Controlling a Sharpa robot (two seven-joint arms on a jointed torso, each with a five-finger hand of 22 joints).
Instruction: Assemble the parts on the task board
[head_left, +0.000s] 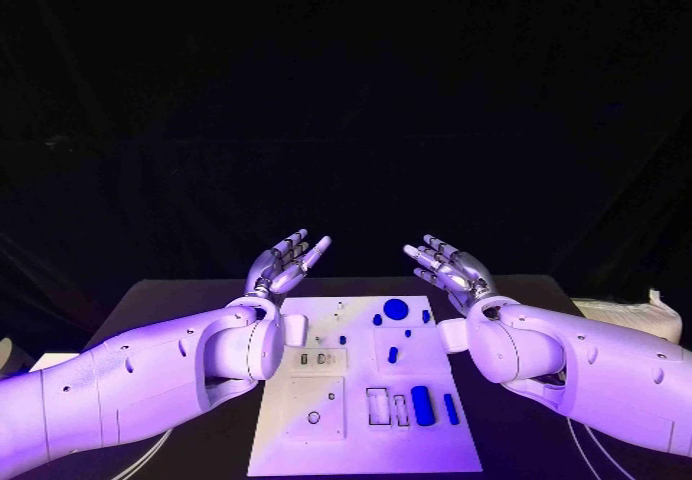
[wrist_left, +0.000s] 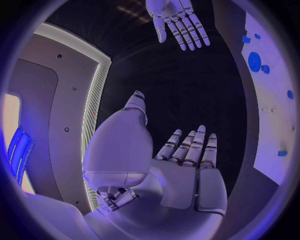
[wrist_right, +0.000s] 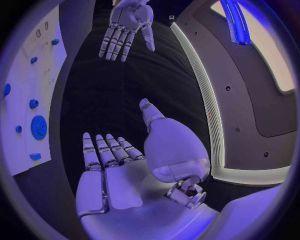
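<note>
Several small blue plastic parts (head_left: 394, 309) lie on the flat white rectangular task board (head_left: 368, 445) at lower centre of the head view: a round disc near the board's upper edge, small studs beside it, and slim upright bars (head_left: 421, 403) towards the lower right. They look light, stiff and smooth, so probably slippery; a pinch across the narrow sides of a bar, or across the disc's rim, seems the likeliest hold. The left hand (head_left: 283, 262) hangs above the board's upper left corner and the right hand (head_left: 449, 264) above its upper right, palms facing each other, fingers (wrist_left: 187, 147) spread and holding nothing. Around the board the black bench (head_left: 159, 300) carries a pale object (head_left: 635, 315) at right. Nothing stands between hands and parts.
</note>
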